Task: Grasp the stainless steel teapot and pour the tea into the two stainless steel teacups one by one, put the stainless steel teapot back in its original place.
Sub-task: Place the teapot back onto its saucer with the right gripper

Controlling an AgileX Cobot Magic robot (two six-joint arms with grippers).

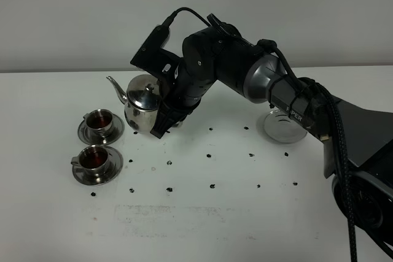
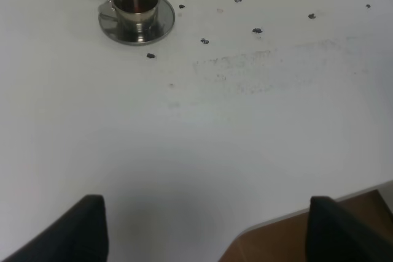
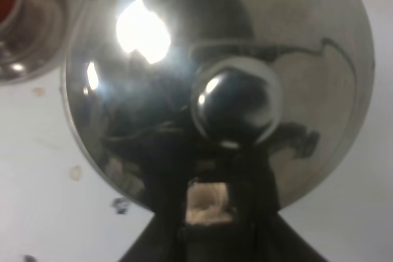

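The stainless steel teapot (image 1: 141,102) stands about upright just right of the two stainless steel teacups, its spout toward the left. My right gripper (image 1: 164,118) reaches across from the right and is shut on the teapot's handle side. Whether the pot's base touches the table I cannot tell. In the right wrist view the teapot (image 3: 184,59) fills the frame with its lid knob (image 3: 236,108) above my right gripper (image 3: 209,210). The far teacup (image 1: 99,121) and the near teacup (image 1: 93,157) hold reddish tea on saucers. The steel disc (image 1: 284,126), the original place, lies bare at the right. My left gripper (image 2: 209,237) hangs open over bare table, with both teacups (image 2: 135,3) ahead of it.
The white table (image 1: 215,225) carries small dark dots in rows across its middle. My right arm spans from the right edge over the disc's far right side. In the left wrist view the table's edge (image 2: 288,219) and brown floor show beside one finger.
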